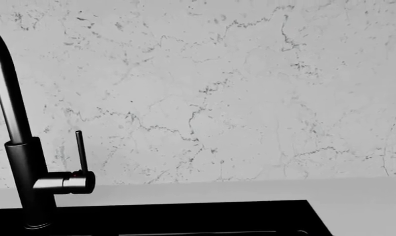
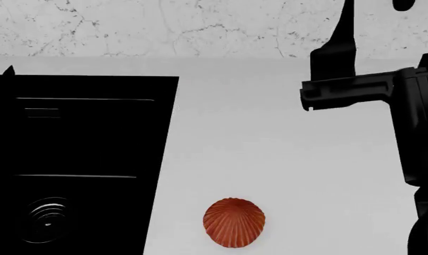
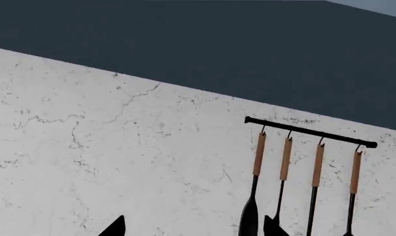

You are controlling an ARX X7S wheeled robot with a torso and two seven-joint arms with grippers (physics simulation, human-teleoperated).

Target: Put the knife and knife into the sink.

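Neither knife shows in any view. The matte-black sink [image 2: 93, 87] fills the left of the head view, with a ringed drain [image 2: 47, 220] near its front. Its back edge [image 1: 184, 216] and the tall black faucet [image 1: 27, 167] appear in the left wrist view, where no fingers of my left gripper show. My right arm [image 2: 355, 87] is raised over the counter at the right. My right gripper [image 3: 194, 228] points at the wall, its two dark fingertips [image 3: 115, 227] set wide apart and open, with nothing between them.
An orange ribbed shell [image 2: 234, 222] lies on the pale counter [image 2: 285, 159] just right of the sink. A marble backsplash [image 1: 217, 88] runs behind. A rail of hanging utensils [image 3: 309, 132] is on the wall ahead of the right gripper.
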